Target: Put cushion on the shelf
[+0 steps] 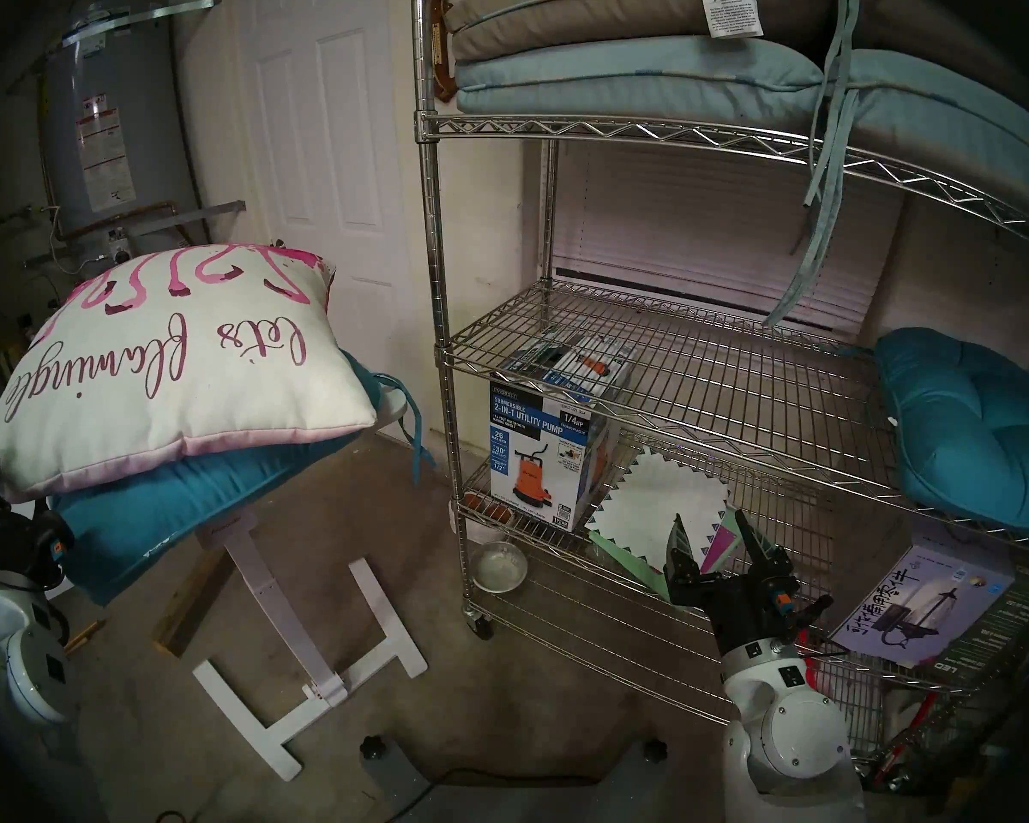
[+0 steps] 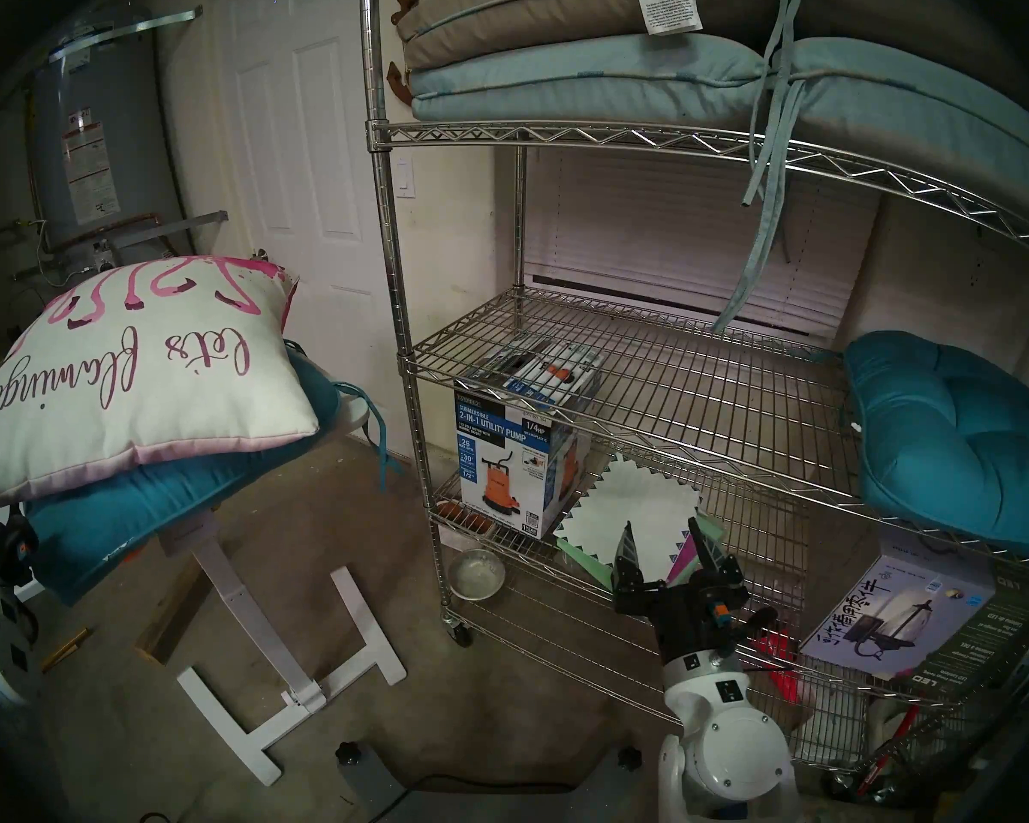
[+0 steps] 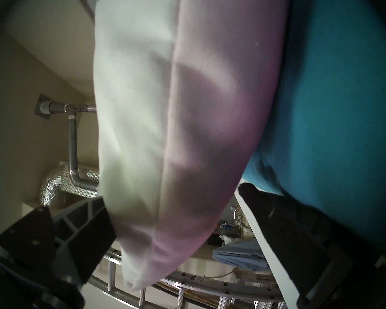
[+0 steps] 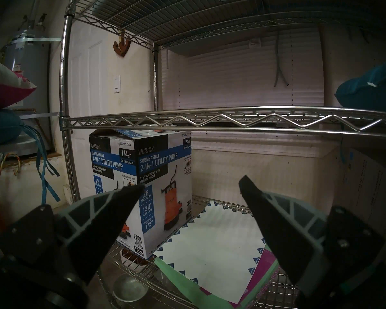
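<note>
The cushion point(image 1: 173, 376), white with magenta lettering, lies on a teal seat cushion point(image 1: 161, 507) on a small white table at the left. In the left wrist view my left gripper point(image 3: 173, 192) is open, and the near corner of the cushion point(image 3: 165, 145) sits between its spread fingers. One finger is partly hidden behind the fabric. The shelf point(image 1: 678, 376) is a chrome wire rack at the right, and most of its middle tier is bare. My right gripper point(image 1: 708, 525) is open and holds nothing. It hangs in front of the lower tier, below the middle tier's rim point(image 4: 210, 121).
A teal tufted cushion point(image 1: 975, 436) fills the right end of the middle tier. Flat pads point(image 1: 619, 73) are stacked on the top tier. A pump box point(image 1: 542, 447), papers and a lamp box point(image 1: 928, 608) sit on the lower tier. The table's base point(image 1: 298, 685) is on the floor, and a metal bowl point(image 1: 500, 566) is on the rack's bottom tier.
</note>
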